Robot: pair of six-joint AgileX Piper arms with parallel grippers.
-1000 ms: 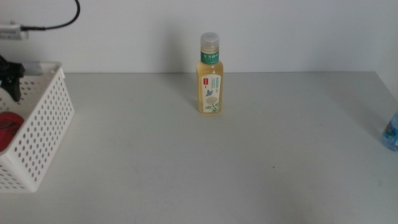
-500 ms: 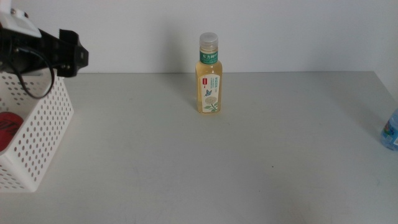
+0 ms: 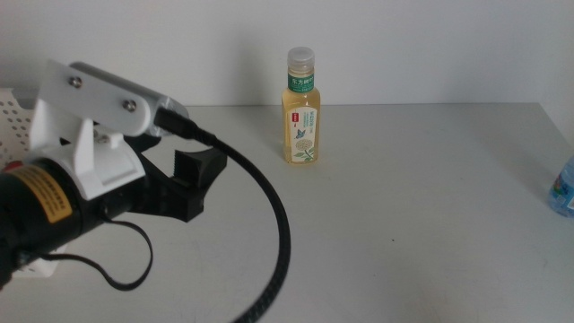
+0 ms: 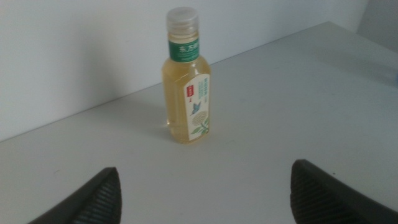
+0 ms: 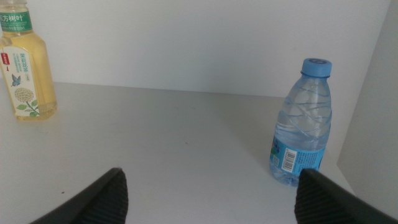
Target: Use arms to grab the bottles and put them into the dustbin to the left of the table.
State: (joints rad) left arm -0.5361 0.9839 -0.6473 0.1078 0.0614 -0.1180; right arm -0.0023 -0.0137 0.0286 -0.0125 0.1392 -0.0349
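Left gripper (image 3: 184, 184) over table (image 3: 404, 224), jaws wide, facing upright tea bottle (image 3: 302, 108); path unobstructed. Right gripper (image 5: 208, 205) wide, near water bottle (image 5: 301, 124).

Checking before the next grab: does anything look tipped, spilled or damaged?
Nothing stands out. The tea bottle and water bottle stand upright and capped on a dry table. The left tool is open, facing the tea bottle.

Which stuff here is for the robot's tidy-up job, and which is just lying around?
For the job:
tea bottle
water bottle
basket
red can
left gripper
right gripper
table

Lying around:
nothing visible
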